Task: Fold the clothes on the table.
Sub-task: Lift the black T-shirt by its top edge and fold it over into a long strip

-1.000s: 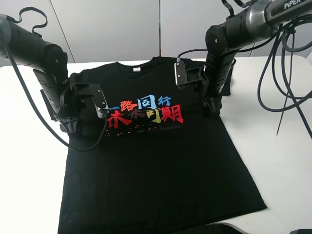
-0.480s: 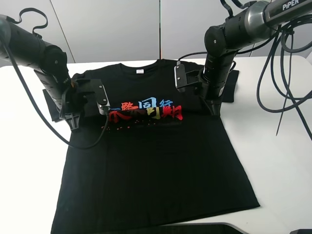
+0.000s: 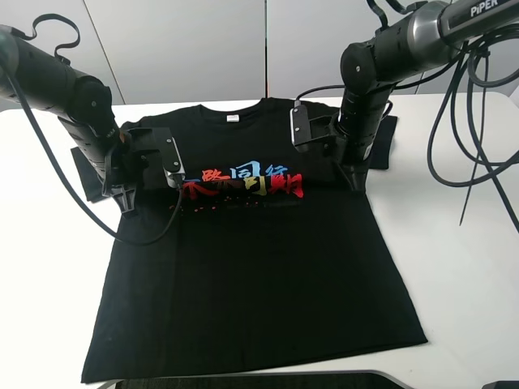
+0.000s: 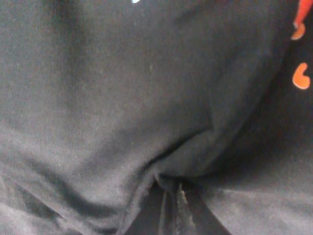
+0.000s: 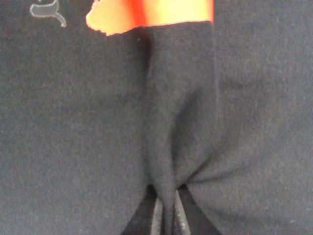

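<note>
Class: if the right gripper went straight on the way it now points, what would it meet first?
The black shirt: the right gripper points down and is shut on a pinch of it. The table probably lies directly beneath.

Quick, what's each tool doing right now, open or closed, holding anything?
Left tool: closed, pinching a fold of the black T-shirt.
Right tool: closed, pinching the same T-shirt.

Hard to see
Sleeves of the shirt (image 3: 243,275) sit partly behind the left arm (image 3: 81,105) and right arm (image 3: 369,89); the small lettering (image 3: 258,206) under the print is unreadable.
</note>
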Robot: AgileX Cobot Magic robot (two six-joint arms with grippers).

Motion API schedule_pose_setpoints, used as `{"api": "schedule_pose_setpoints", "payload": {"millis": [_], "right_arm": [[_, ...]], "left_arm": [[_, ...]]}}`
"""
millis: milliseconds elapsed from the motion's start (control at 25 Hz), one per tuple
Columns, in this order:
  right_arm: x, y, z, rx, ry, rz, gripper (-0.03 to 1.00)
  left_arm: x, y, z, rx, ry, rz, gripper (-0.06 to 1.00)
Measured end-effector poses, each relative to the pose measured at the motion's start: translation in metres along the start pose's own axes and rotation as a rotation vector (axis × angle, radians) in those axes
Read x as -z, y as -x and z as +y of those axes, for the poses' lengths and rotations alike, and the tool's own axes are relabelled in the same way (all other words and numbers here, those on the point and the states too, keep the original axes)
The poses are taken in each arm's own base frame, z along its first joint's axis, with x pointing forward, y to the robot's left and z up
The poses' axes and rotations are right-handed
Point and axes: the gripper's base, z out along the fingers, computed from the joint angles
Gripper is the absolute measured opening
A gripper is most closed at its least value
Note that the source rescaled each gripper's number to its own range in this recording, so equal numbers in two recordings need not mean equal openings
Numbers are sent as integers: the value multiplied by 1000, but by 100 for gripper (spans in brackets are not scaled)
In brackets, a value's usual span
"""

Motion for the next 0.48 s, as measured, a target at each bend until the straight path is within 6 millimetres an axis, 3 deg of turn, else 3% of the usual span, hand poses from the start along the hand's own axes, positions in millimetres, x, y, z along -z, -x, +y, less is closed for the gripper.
{"api": "schedule_pose_setpoints", "payload": {"millis": [240,480], "right_arm": [[17,1,-5,-59,-102,-49,0],[90,-2,-13,-105,-348,-152,0]], "left_arm": [[21,2,4,4,55,-53,0],[82,9,19,6,244,-228,0]]}}
